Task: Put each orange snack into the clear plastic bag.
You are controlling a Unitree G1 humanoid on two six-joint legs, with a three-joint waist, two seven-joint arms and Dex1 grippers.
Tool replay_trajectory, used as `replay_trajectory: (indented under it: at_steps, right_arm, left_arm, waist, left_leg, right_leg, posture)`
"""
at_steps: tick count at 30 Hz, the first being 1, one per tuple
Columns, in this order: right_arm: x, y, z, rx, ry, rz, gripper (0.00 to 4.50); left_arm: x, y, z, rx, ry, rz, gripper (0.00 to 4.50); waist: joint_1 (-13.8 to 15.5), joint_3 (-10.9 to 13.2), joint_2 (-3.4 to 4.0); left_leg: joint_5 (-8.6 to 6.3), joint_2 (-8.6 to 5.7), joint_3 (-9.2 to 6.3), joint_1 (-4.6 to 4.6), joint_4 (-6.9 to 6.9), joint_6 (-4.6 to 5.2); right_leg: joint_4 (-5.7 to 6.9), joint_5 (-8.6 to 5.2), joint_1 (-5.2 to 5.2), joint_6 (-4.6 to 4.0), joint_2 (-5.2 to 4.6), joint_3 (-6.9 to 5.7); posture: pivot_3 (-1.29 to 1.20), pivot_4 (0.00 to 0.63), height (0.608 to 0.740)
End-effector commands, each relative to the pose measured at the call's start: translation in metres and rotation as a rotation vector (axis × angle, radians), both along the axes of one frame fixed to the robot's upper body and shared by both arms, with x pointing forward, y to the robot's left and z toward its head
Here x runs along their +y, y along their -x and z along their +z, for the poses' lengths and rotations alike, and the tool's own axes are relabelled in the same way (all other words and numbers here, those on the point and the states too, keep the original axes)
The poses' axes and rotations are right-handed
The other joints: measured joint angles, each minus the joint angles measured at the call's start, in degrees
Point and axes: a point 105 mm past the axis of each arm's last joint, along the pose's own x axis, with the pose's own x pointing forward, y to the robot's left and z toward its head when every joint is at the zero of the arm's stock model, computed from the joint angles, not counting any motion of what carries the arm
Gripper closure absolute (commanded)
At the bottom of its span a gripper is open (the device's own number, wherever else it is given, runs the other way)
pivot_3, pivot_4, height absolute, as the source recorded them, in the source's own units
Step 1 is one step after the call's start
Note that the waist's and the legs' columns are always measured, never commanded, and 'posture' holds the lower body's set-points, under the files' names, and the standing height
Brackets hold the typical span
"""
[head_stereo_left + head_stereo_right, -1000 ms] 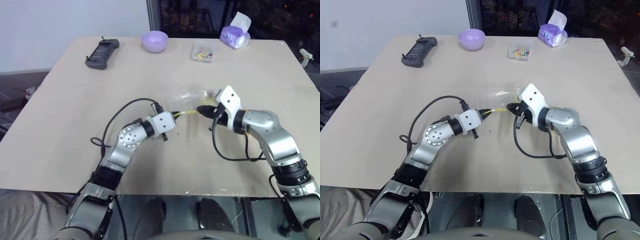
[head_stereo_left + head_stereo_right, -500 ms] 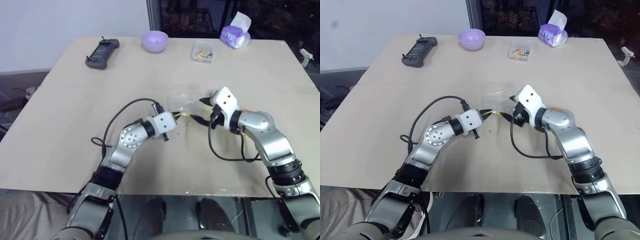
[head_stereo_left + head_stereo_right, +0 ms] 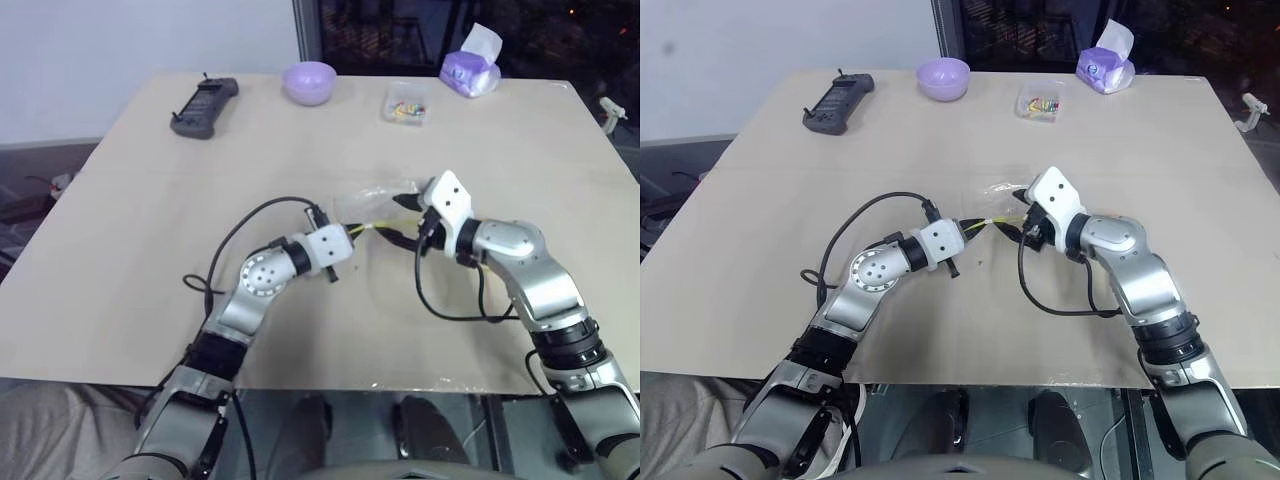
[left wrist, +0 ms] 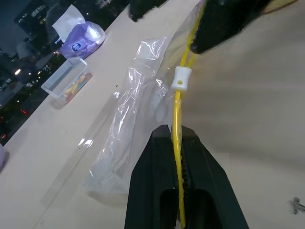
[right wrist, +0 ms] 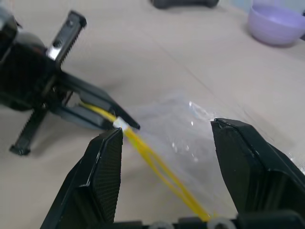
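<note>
A: Item one, clear plastic bag [image 4: 138,114]. Location?

B: Mid-table [image 3: 150,200], between the two grippers, its yellow sealing strip [image 4: 177,129] lifted off the surface. The strip's long axis runs from one gripper to the other; the crinkled body hangs from it down to the tabletop on the far side.

A: Left gripper [image 3: 352,233]?

B: Fingers together, clamped on the strip's near end, the white slider [image 4: 181,78] just ahead of the tips.

A: Right gripper [image 5: 169,157]?

B: Fingers apart, holding nothing. It faces the left gripper, the strip passing through the gap, the bag film just beyond.

A: Orange snack?

B: Not catalogued; one located on the table, partly hidden by the right arm.

A: Which hand is nearer the free part of the bag?

B: The right. Judged: its likely next move is a closing pinch on one lip to open the mouth against the left's hold.
</note>
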Motion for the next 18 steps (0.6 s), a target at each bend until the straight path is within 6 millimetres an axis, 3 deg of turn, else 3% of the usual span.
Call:
replay_trajectory:
  at_steps: [1, 18]
  right_arm:
    - [-0.002, -0.001, 0.022, -0.058, -0.055, -0.014, 1.29]
    - [-0.008, -0.002, 0.009, -0.04, -0.007, -0.013, 1.29]
  left_arm:
    - [-0.004, 0.001, 0.009, -0.03, 0.018, -0.019, 4.5]
    - [-0.003, 0.002, 0.008, -0.024, 0.019, -0.017, 4.5]
  waist:
    - [0.0, 0.0, 0.0]
    - [-0.01, 0.0, 0.0]
  left_leg:
    - [0.0, 0.0, 0.0, 0.0, 0.0, 0.0]
    - [0.0, 0.0, 0.0, 0.0, 0.0, 0.0]
  right_leg:
    - [0.0, 0.0, 0.0, 0.0, 0.0, 0.0]
    - [0.0, 0.0, 0.0, 0.0, 0.0, 0.0]
  posture:
    - [0.0, 0.15, 0.74]
    - [0.0, 0.15, 0.74]
